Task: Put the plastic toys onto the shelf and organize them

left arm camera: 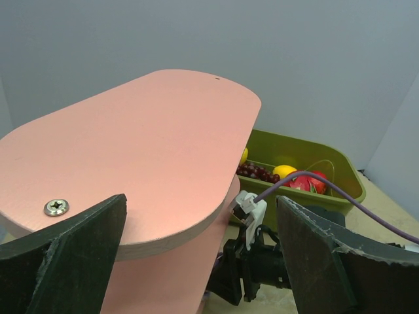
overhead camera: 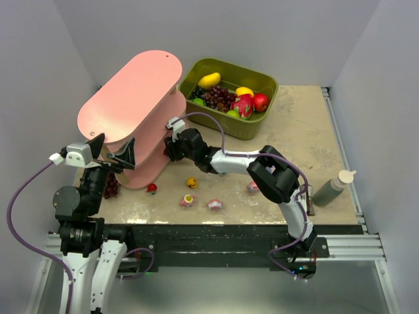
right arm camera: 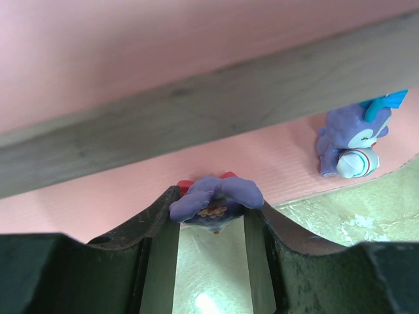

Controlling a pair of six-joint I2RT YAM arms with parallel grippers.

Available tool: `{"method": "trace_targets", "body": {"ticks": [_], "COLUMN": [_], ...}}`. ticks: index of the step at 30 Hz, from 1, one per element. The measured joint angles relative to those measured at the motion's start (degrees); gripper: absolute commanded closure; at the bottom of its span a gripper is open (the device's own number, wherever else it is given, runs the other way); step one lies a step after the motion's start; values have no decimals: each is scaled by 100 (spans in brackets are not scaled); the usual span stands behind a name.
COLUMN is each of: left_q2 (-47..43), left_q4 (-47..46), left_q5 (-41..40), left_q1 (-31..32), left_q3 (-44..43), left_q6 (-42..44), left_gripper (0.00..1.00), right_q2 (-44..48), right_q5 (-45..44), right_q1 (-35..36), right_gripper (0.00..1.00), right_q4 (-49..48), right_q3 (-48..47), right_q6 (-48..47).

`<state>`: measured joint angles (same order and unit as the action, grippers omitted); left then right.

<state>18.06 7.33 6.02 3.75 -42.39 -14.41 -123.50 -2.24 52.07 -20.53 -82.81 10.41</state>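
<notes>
Right tool: partly closed, pinching a purple toy by its sides.
Key relation: lowest tier of the shelf lay directly ahead, its long edge across the approach; right arm nearer.
Neighbour: second purple toy stood on that tier, rightward.
Left tool: fully open, empty.
Materials: glossy rounded plastic; matte pink board.

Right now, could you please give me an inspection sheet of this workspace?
Surface: mottled beige table.
Job's things: pink shelf; blue-tufted purple toy on its lowest board; five loose toys on the table before it.
Clutter: olive bin of fruit, grape bunch, squeeze bottle.
Grippers: left fingers open beside the top board; right fingers shut on a purple-and-red toy at the lowest board's edge.
Cables: purple cable on each arm.
Surroundings: grey walls.
</notes>
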Motion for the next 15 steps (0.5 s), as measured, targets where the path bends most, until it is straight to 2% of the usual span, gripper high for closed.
{"method": "trace_targets", "body": {"ticks": [15], "left_q2": [-2], "left_q4": [2], "left_q5": [0], "left_q1": [-7], "left_q3": [0], "left_q6": [0], "left_gripper": [0], "right_q2": [-107], "right_q5": [-24], "right_q1": [46], "right_gripper": [74], "right_q4": [-245], "right_q3": [-24], "right_q6": [116]}}
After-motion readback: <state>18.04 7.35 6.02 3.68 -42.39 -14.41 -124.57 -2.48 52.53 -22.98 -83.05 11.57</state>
